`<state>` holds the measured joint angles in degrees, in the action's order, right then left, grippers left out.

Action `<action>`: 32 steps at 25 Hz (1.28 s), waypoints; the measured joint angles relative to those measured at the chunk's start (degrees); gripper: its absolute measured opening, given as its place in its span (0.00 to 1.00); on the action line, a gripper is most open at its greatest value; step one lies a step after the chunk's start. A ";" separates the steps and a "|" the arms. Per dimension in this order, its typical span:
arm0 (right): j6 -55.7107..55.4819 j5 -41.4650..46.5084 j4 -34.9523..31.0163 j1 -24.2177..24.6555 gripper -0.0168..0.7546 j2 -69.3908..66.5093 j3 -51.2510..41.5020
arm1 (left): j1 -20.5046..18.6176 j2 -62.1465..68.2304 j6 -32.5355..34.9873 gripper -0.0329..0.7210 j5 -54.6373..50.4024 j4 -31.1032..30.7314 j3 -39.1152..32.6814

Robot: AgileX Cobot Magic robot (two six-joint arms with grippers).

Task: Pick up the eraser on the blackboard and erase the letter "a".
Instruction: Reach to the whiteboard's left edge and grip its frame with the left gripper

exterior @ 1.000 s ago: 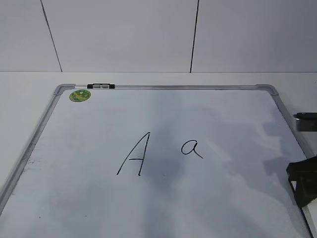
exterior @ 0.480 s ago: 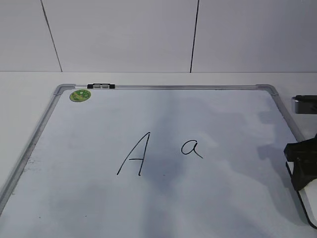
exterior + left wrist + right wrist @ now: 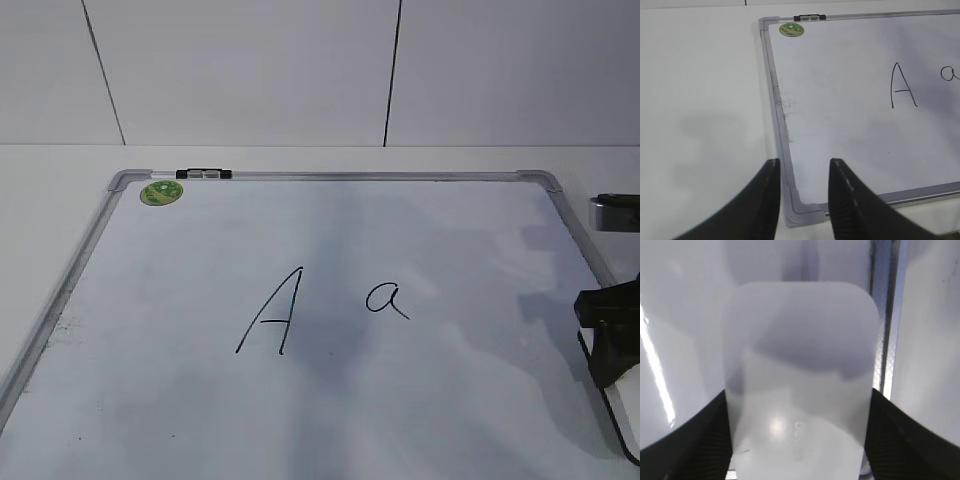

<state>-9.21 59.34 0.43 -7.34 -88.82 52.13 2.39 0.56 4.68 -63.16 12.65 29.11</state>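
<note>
Seemingly pinched between the right gripper, the eraser lies with its long axis running straight away from the wrist camera, beside the blackboard frame at its right edge. Whether the fingers actually touch its flanks cannot be told. Leftward, bare board surface stretches to the letter "a" (the capital A stands beyond). The left gripper hangs open above the board's near left corner.

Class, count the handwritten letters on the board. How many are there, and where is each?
2. The capital A sits near the board's middle; the small a is just to its right. None looks hidden.
</note>
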 joint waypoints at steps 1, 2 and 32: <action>0.00 0.00 0.00 0.00 0.75 0.00 0.00 | 0.00 0.00 0.00 0.37 0.00 0.00 0.00; 0.10 0.00 0.00 0.00 0.75 0.00 0.00 | 0.00 0.00 0.00 0.37 0.00 0.00 0.00; 2.24 5.17 -3.72 -0.35 0.75 0.00 4.01 | 1.09 53.62 0.00 0.37 20.98 2.05 10.71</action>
<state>-6.97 64.51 -3.28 -7.69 -88.82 56.13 3.48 54.18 4.68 -42.17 14.70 39.82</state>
